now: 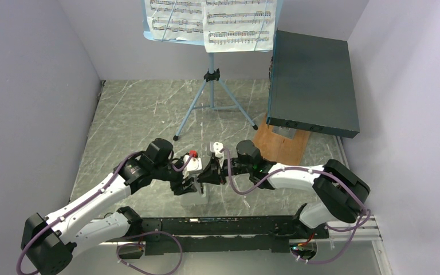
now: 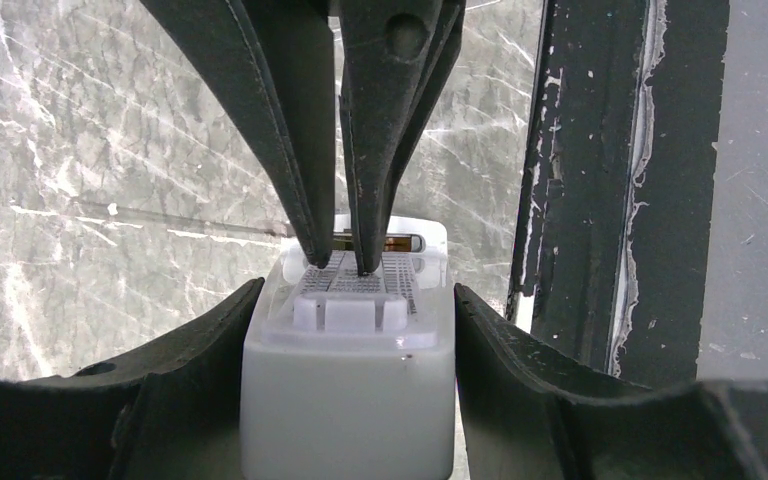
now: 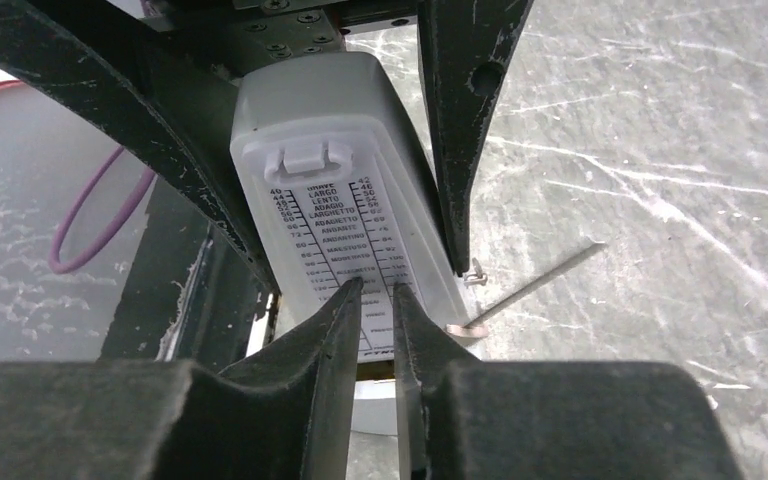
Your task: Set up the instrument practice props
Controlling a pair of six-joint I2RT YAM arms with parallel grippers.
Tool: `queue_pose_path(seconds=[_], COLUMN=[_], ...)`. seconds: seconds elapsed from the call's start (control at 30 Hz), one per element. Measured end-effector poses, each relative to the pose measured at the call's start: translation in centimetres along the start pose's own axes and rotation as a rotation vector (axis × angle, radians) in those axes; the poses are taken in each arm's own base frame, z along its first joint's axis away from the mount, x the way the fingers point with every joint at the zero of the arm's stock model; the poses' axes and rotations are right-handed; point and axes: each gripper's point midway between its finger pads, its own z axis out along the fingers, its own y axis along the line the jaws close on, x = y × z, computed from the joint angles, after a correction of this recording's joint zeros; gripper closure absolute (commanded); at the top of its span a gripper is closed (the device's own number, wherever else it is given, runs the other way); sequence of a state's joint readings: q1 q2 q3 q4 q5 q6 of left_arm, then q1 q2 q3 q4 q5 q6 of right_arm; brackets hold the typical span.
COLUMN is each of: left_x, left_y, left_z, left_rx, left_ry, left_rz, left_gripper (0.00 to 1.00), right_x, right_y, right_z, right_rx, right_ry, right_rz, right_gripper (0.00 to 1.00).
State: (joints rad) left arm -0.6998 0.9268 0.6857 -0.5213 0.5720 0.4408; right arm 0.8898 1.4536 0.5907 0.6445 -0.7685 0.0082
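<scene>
**Pale walls close around a marbled table**

Three plain walls of pale lavender-grey enclose the scene: a left wall, a back wall and a right wall. Between them lies the table, its glossy top patterned like grey stone with white veins and fine scratches. At the far right stands a big dark box, with a wooden board showing under its near edge. The light is soft and even.
</scene>
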Motion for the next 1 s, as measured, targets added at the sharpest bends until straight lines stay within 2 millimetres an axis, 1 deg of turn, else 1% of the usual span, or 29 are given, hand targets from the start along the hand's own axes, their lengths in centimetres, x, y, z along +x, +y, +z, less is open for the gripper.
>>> queue_pose_path(seconds=[0.13, 0.17, 0.2, 0.27, 0.37, 0.47, 0.53, 0.6, 0.67, 0.73, 0.83, 0.9, 1.0], left_x=[0.0, -0.1, -0.1, -0.1, 0.0, 0.0, 0.0, 0.0, 0.0, 0.0, 0.2, 0.3, 0.7], left_y=[-0.1, -0.1, -0.1, -0.1, -0.1, -0.1, 0.0, 0.0, 0.2, 0.4, 1.1, 2.1, 4.2], left_z=[0.0, 0.0, 0.0, 0.0, 0.0, 0.0, 0.0, 0.0, -0.1, -0.2, -0.4, -0.7, -1.4], left_rx=[0.004, 0.004, 0.004, 0.004, 0.003, 0.001, -0.002, -0.010, -0.024, -0.046, -0.090, -0.139, -0.232], left_ry=[-0.001, -0.001, -0.001, -0.001, -0.001, 0.000, 0.000, 0.002, 0.004, 0.005, 0.004, 0.004, 0.005], left_rz=[0.003, 0.003, 0.003, 0.003, 0.003, 0.003, -0.001, -0.009, -0.017, -0.031, -0.054, -0.083, -0.128], left_gripper=[1.00, 1.00, 1.00, 1.00, 1.00, 1.00, 1.00, 1.00, 1.00, 1.00, 1.00, 1.00, 1.00], right_x=[0.1, 0.1, 0.1, -0.1, -1.6, -3.3, -4.5, -5.3, -5.7, -5.9, -6.0, -5.9, -5.4], right_y=[0.2, 0.5, 1.0, 3.0, 6.5, 9.3, 10.5, 10.4, 9.5, 8.5, 6.4, 5.0, 3.8], right_z=[-0.3, -0.4, -0.5, -1.4, -3.4, -5.2, -5.9, -6.2, -6.6, -6.9, -7.4, -7.7, -8.1], right_rx=[-0.030, -0.052, -0.078, -0.159, -0.273, -0.327, -0.331, -0.284, -0.202, -0.120, 0.022, 0.105, 0.179], right_ry=[0.005, 0.007, 0.010, 0.026, 0.022, -0.005, -0.031, -0.043, -0.047, -0.042, -0.022, -0.001, 0.023], right_rz=[-0.038, -0.049, -0.060, -0.092, -0.206, -0.301, -0.345, -0.364, -0.373, -0.378, -0.378, -0.371, -0.358], right_gripper=[0.65, 0.62, 0.56, 0.48, 0.41, 0.42, 0.43, 0.43, 0.43, 0.43, 0.44, 0.44, 0.44])
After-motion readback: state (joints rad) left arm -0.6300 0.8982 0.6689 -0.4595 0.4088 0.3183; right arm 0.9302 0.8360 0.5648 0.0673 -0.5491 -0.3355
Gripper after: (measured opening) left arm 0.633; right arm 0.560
